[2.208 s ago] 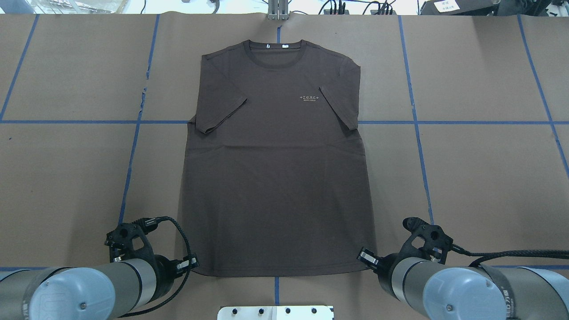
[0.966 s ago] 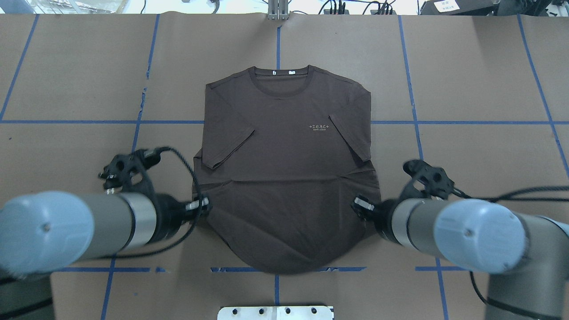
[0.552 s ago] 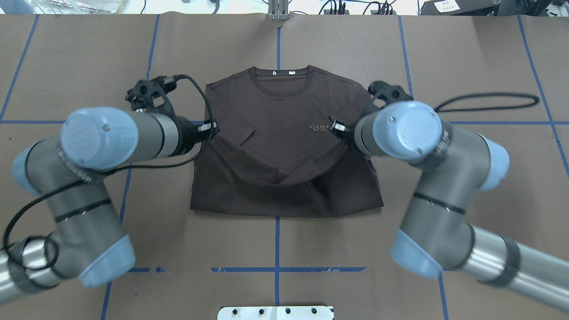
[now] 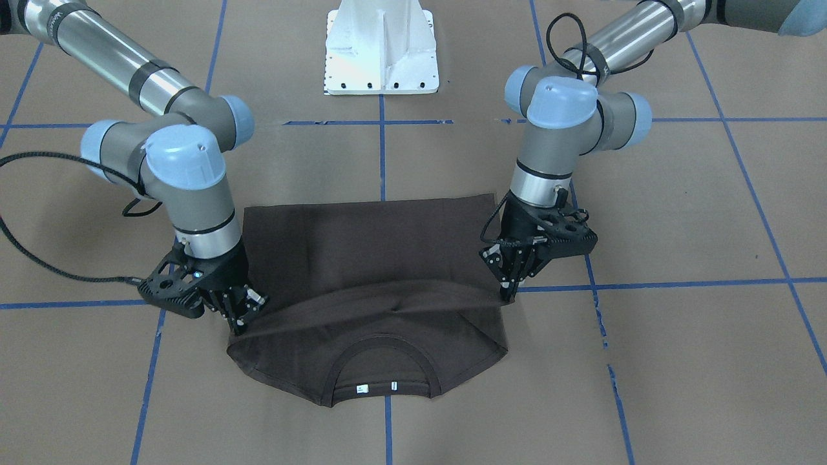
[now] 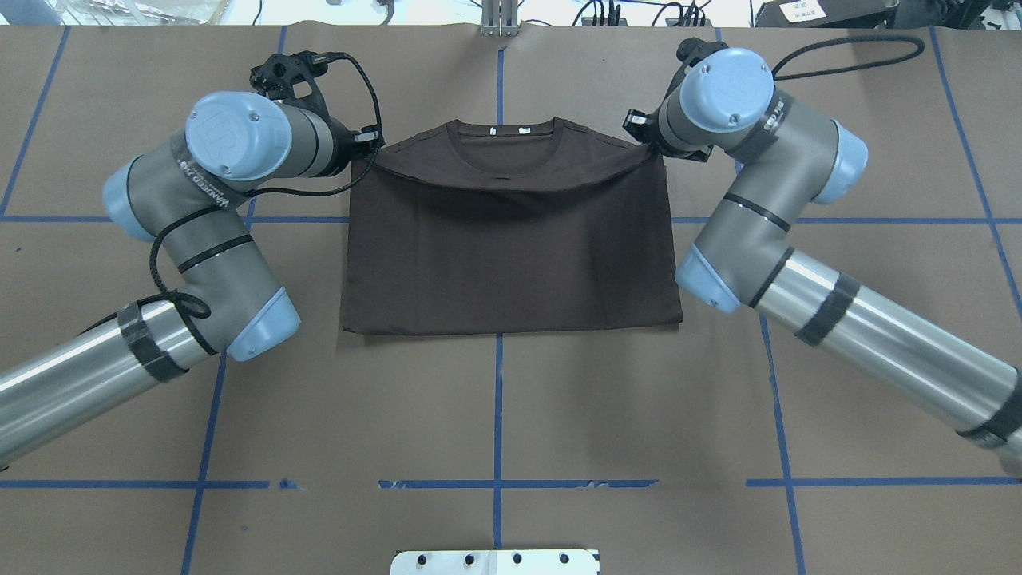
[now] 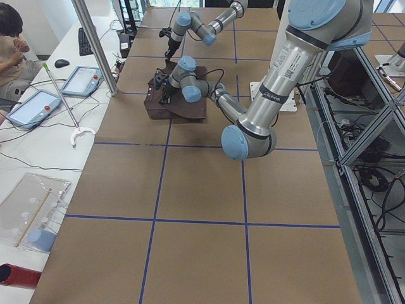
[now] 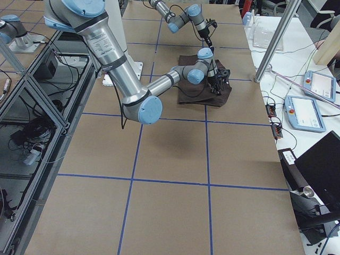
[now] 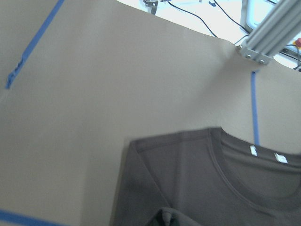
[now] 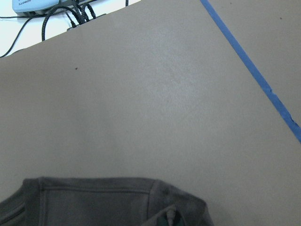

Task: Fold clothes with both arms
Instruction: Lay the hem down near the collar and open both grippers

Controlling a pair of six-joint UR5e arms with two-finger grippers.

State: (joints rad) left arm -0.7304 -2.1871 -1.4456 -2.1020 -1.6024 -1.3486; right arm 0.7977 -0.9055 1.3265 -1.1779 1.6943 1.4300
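Nearest the robot, a straight fold edge point(image 5: 511, 329) is seen across the dark grey-brown short-sleeved T-shirt point(image 5: 511, 263). The T-shirt is laid in the middle of the brown paper-covered table point(image 5: 359, 415), which is marked with blue tape lines point(image 5: 497, 415). The lower half is doubled over the upper, so the first crosswise fold is judged nearly made. Farther out, the hem point(image 4: 362, 296) is held up at its two corners — one pinched in the closed-down fingers of the black left gripper point(image 5: 372, 150), the other in those of the black right gripper point(image 5: 640, 132), each by a shoulder of the garment — and it sags in a shallow arc between them. Beyond that arc, the ribbed round collar point(image 4: 381, 339) and the white neck tags point(image 4: 362, 388) are left uncovered. It is judged that the hem is yet to be laid down and let go, and that further folds are needed to make a compact bundle. The sleeves and any chest lettering are covered by the doubled layer. In the overhead view the fingertips are largely masked by the wrists. In the left wrist view the collar and neck tags show at the lower right; in the right one only a strip of dark cloth shows at the bottom edge. Whether the corners touch the shoulders or hang just above them cannot be told, and in the side views everything is too small to be read.
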